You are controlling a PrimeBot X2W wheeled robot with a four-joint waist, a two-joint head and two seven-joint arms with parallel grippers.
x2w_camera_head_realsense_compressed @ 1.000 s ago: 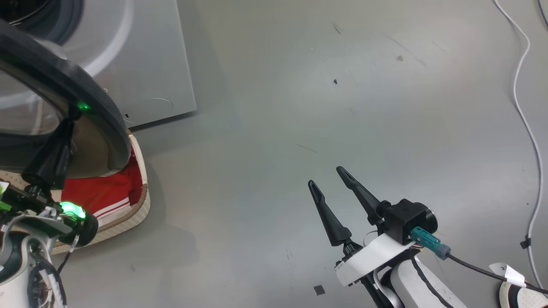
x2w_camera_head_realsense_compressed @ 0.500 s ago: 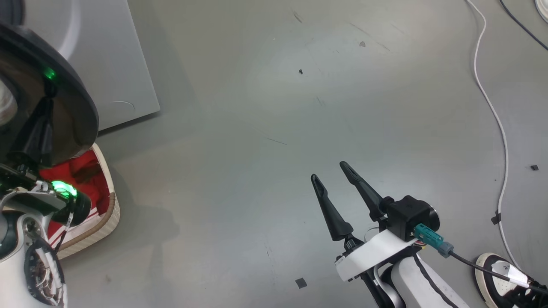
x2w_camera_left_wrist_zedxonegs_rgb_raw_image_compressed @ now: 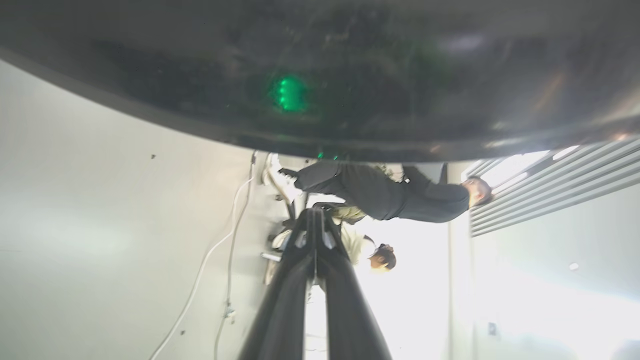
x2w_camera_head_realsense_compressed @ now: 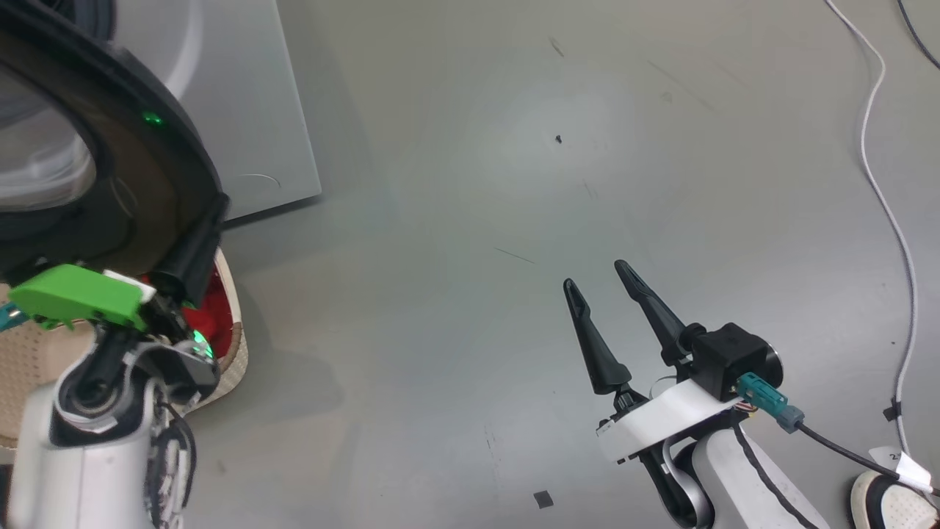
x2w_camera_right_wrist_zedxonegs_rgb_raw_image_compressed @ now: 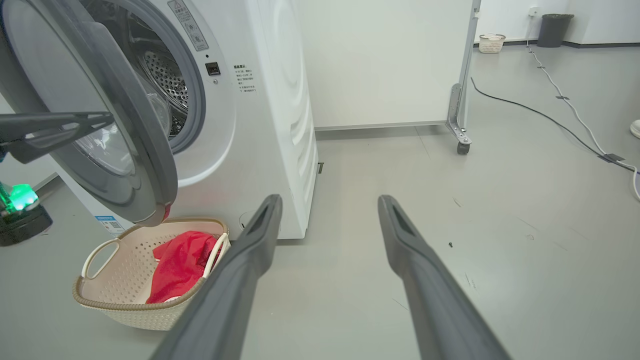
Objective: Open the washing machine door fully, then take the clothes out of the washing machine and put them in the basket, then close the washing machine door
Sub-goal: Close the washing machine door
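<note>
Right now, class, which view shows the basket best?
The right wrist view: the basket shows nearly whole, clothes inside. In the head view the washing machine door and left arm hide most of it. The left wrist view faces that door.

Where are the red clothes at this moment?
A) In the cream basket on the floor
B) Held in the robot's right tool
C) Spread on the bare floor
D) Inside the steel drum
A: the right wrist view shows the clothes lying inside the basket, which sits on the floor in front of the washing machine, while the right tool is open and empty.
</note>
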